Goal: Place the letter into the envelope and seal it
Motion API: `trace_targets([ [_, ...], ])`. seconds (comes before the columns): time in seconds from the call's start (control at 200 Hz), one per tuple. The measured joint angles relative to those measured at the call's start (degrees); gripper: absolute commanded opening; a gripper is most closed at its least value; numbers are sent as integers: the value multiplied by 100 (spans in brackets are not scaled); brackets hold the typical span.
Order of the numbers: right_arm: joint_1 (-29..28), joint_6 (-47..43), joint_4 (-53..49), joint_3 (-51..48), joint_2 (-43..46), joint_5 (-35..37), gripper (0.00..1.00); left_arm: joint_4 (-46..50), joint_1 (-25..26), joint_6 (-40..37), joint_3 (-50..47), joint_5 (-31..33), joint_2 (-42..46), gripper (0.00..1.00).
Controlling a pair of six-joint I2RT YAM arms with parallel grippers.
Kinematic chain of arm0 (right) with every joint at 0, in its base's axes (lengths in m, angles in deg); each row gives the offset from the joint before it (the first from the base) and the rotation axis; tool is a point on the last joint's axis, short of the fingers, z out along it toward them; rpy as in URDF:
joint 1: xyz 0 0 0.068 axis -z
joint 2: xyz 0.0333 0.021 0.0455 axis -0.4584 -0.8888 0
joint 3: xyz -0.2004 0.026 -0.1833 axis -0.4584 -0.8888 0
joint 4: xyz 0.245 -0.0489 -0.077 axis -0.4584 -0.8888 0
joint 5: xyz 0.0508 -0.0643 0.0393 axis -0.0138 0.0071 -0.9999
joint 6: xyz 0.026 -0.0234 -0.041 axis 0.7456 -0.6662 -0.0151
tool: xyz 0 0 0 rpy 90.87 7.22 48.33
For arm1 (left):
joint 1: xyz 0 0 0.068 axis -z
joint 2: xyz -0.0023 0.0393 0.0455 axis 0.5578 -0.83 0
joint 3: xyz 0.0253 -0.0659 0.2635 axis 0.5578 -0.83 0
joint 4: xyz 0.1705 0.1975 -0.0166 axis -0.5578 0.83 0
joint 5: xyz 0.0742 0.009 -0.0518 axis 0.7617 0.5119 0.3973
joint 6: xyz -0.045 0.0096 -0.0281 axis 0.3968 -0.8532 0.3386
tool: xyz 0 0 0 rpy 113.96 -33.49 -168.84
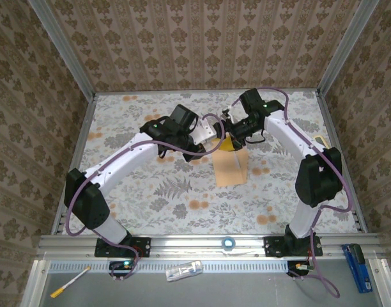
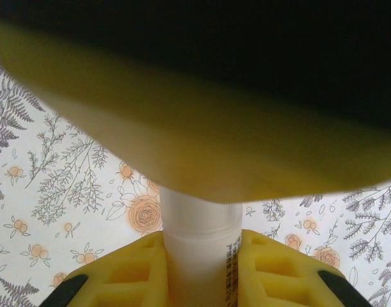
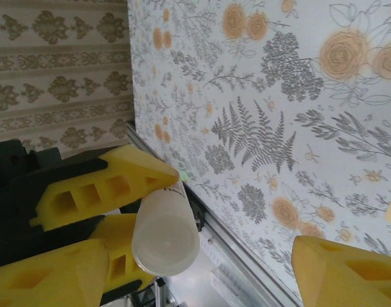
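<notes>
**A:** Jaws first, quick.

**B:** Your left gripper point(image 2: 202, 275) is clamped on a white tube point(image 2: 199, 224), with both yellow pads point(image 2: 138, 275) tight on its body. Your right gripper point(image 3: 202, 259) has its jaws apart, one finger on each side of the tube's round end, and neither is touching it.

**A:** And the envelope?

**B:** The envelope point(image 1: 232, 167) lies flat on the tablecloth point(image 1: 151, 198), just on the near side of the two grippers and closer to your right arm. Nothing holds it. I can't tell whether the letter is inside.

**A:** How will it handle?

**B:** The tube looks like smooth, hard plastic and it's round, so it's likely slippery. If you take the end, close square across it near the tip, and expect it to twist in the left pads. The envelope is thin kraft paper, I'd say: light, floppy and easy to crease, and it will probably skate on the cloth. Pin one end down with a finger and work the flap by its free edge, not the middle. Go gentle, because pressing hard will likely drag or buckle it.
</notes>
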Motion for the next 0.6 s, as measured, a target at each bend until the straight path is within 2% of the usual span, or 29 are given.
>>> trace_targets([
  [0.475, -20, 588, 754, -136, -63, -337, 50, -197, 17, 197, -127, -85, 2, 3],
  [0.6, -20, 640, 817, -192, -70, -378, 46, -264, -17, 306, -166, -177, 2, 2],
])
